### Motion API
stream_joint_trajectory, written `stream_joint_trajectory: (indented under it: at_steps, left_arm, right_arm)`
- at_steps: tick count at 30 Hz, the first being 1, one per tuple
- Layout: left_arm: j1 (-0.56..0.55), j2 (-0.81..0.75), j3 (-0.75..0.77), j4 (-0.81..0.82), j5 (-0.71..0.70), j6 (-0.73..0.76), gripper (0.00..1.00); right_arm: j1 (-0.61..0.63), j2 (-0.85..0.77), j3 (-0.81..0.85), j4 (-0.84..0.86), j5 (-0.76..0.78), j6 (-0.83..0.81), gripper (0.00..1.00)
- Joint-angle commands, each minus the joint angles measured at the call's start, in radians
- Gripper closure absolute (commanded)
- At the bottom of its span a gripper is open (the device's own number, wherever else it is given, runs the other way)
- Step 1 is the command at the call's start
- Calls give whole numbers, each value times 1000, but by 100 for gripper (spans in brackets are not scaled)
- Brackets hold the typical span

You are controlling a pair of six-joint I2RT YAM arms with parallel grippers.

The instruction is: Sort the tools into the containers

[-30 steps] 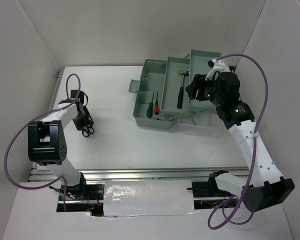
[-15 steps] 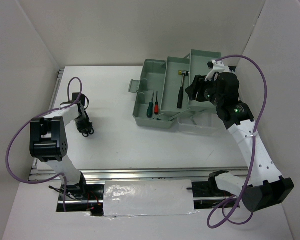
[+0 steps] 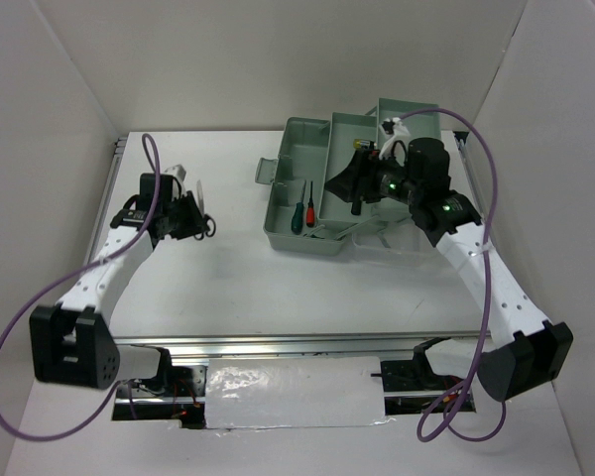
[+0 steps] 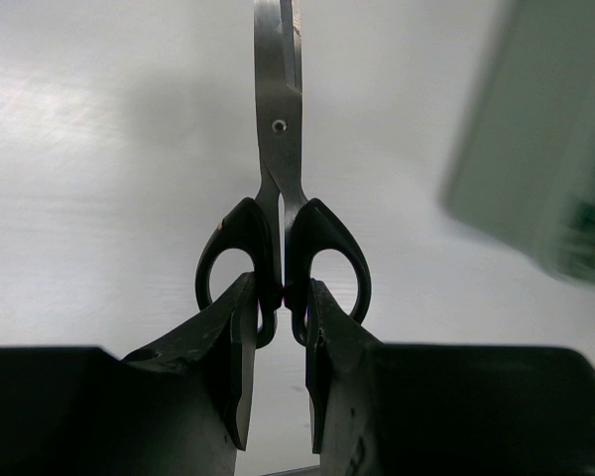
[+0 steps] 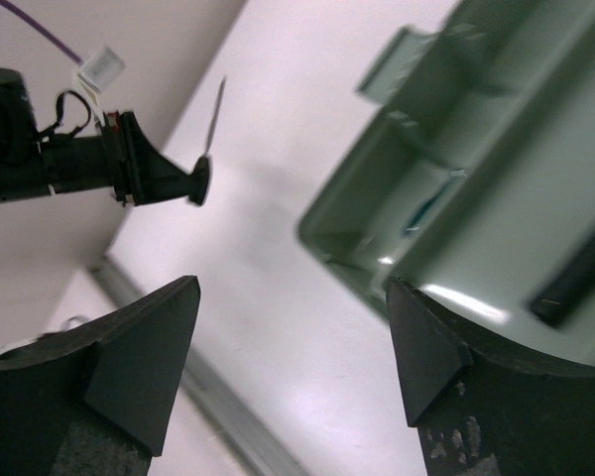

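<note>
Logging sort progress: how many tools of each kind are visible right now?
Scissors: 1, in the left gripper
Screwdrivers: 2, green screwdriver and red screwdriver, in the toolbox
Hammer: 1, in the toolbox
Total: 4

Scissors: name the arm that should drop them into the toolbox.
Right. The left fingers grip the scissors by the black handles; the right fingers hang open and empty at the toolbox.
</note>
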Motion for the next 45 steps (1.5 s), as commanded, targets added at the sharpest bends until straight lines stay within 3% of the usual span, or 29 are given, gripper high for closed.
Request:
stream_joint_trajectory:
  at_steps: [1, 9, 13, 18, 24, 34, 37, 39, 42, 44, 45]
  left_arm:
    - [-117, -176, 43, 94, 106, 44, 100]
    - [-349, -339, 85, 148, 19, 80, 100]
    - [-424, -361, 103, 143, -62, 80, 100]
    - [-423, -354, 126, 125, -55, 68, 100]
    - [-424, -336, 157, 137, -41, 59, 100]
    - [-424, -327, 175, 138, -24, 47, 100]
    - [-424, -328, 169, 141, -13, 45, 100]
    - [-424, -327, 169, 141, -16, 45, 100]
    - [-424, -327, 169, 151, -16, 47, 100]
    - [-425, -324, 169, 152, -13, 45, 100]
    - [-424, -322, 169, 157, -16, 45, 100]
  right_arm:
    - [80, 69, 39, 146, -131, 173, 15]
    - [219, 261, 207, 203, -115, 292, 11]
    - [313, 333, 255, 202, -75, 289, 2]
    - [359, 381, 283, 223, -44, 301, 1]
    - [361, 424, 292, 240, -58, 321, 12]
    - [377, 497, 353, 272, -81, 326, 18]
    - [381, 513, 364, 274, -81, 329, 24]
    - [382, 519, 364, 279, -88, 330, 34]
    - [385, 525, 364, 283, -95, 329, 58]
    - [391, 528, 367, 285, -98, 326, 70]
    - [393, 528, 372, 285, -108, 318, 72]
